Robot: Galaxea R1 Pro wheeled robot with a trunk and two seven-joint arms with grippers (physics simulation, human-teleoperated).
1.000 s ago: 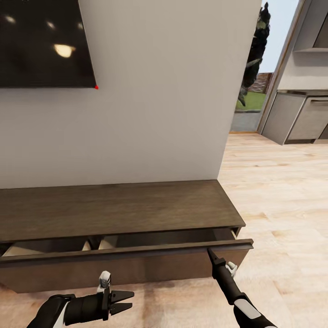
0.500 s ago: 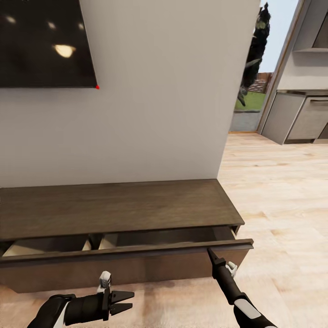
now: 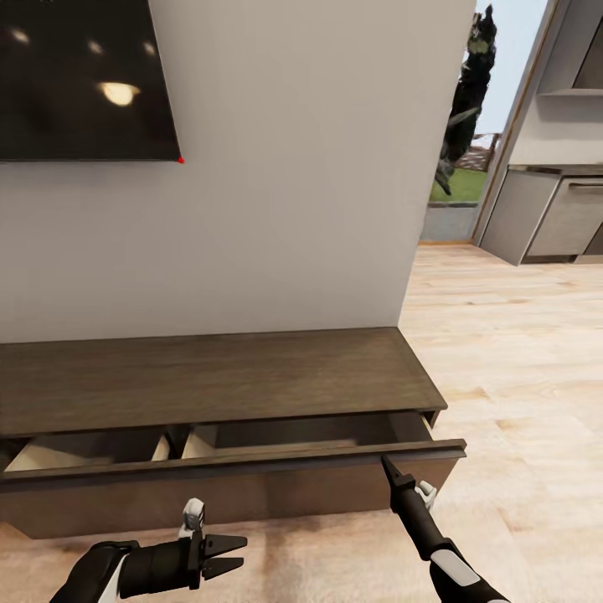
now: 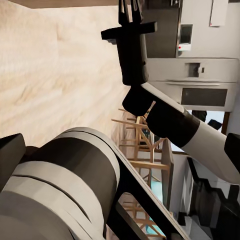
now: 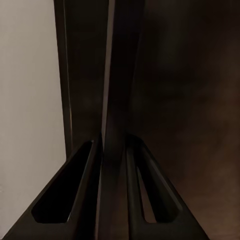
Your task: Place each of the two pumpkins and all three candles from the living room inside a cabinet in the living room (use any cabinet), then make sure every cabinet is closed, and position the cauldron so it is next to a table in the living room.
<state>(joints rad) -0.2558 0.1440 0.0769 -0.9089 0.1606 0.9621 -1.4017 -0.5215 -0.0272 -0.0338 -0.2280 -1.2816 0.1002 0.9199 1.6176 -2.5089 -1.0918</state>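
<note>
Now right gripper (image 3: 388, 463) clamps the cabinet (image 3: 218, 381) drawer front (image 3: 251, 460) edge

Arm and gripper pose — head and wrist views.
The right gripper (image 3: 387, 462) reached up and forward, its fingers (image 5: 90, 195) clamped on a thin dark edge; the left gripper (image 3: 234, 554) lay low, pointing right — fingers wide open, empty.

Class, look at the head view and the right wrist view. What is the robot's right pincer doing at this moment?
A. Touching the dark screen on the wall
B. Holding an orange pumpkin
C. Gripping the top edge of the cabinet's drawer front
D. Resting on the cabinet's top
C: the right pincer meets the pulled-out drawer front of the cabinet, and the right wrist view shows its fingers either side of that thin edge.
</note>
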